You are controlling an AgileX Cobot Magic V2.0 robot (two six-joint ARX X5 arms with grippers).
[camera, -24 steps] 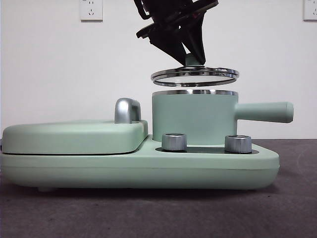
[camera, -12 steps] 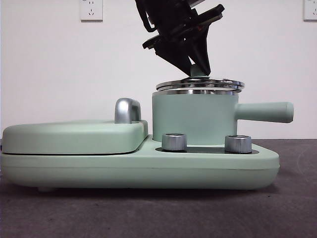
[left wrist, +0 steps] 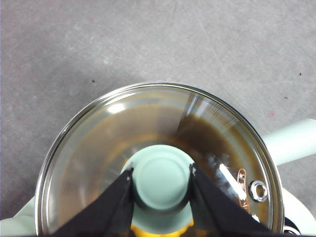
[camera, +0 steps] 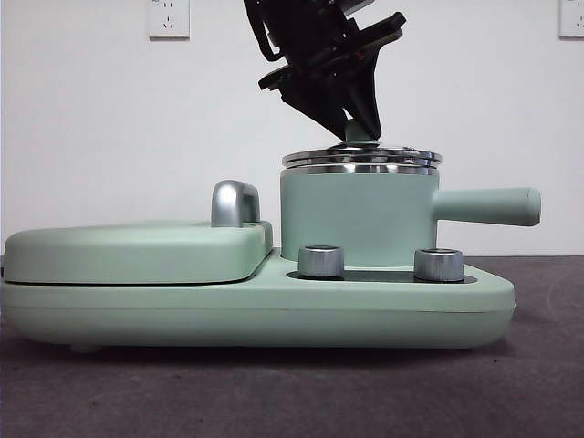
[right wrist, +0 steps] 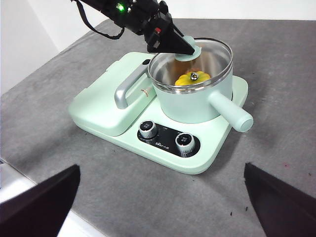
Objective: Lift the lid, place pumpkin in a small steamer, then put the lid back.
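The glass lid (camera: 361, 157) with its steel rim sits level on the small steamer (camera: 356, 219), a mint-green pot with a long side handle (camera: 488, 206). My left gripper (camera: 358, 128) comes down from above and is shut on the lid's mint-green knob (left wrist: 161, 178), one jaw on each side. The yellow-orange pumpkin (right wrist: 190, 79) lies inside the steamer under the lid; a yellow edge of the pumpkin (left wrist: 160, 231) also shows in the left wrist view. My right gripper (right wrist: 160, 169) is open and empty, held back high over the table, well clear of the appliance.
The steamer stands on a mint-green base (camera: 274, 315) with two steel dials (camera: 321, 261) (camera: 438, 265). A flat griddle cover (camera: 137, 251) with a chrome handle (camera: 233, 203) lies beside the pot. The table top is grey (right wrist: 296, 89).
My left gripper has lowered the lid from a little above the steamer onto its rim. The lid sat tilted half a second ago and now lies level.
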